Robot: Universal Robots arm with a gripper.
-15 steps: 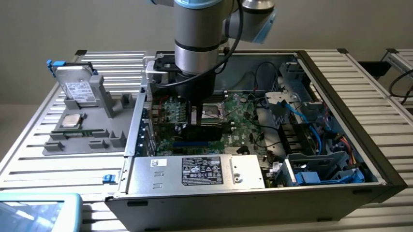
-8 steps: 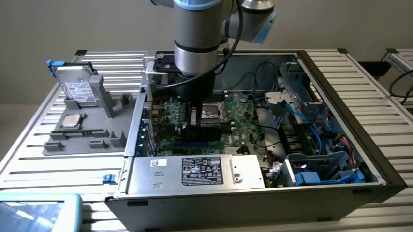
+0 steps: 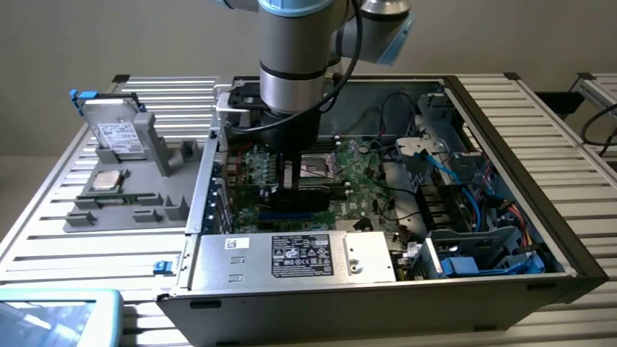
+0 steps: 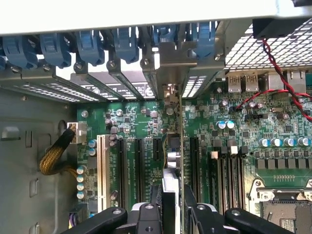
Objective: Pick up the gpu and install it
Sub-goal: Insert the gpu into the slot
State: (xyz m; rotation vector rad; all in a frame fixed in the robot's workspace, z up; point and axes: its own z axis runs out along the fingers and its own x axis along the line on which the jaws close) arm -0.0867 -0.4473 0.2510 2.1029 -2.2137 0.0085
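In the wrist view the pincer [image 4: 174, 207] sits closest, its two black fingers [image 4: 157, 200] clamped on the gpu [image 4: 173, 158], one on each face. The gpu stands on edge above the green motherboard [image 4: 141, 119], parallel to the long black expansion slots [image 4: 138, 165] on either side of it, with a white slot [image 4: 102, 170] farther off. Whether its lower edge is seated in a slot cannot be told. Beyond the fingers its silver end bracket [image 4: 168, 95] reaches the rear wall of the case, beside a row of blue latches [image 4: 87, 46]. In the exterior view the nearest thing inside the open computer case [image 3: 521, 289] is the silver power supply [image 3: 289, 256] with a black label. Just behind it the arm [image 3: 294, 65] hangs straight down, and the pincer [image 3: 292, 177] holds the gpu [image 3: 300, 199] low over the board, beside the processor socket [image 3: 320, 170]. On the exterior view's left, outside the case, a grey holder [image 3: 144, 210] on the slatted tabletop [image 3: 58, 246] carries a processor chip [image 3: 106, 181] and, farther back, a hard drive [image 3: 118, 134].
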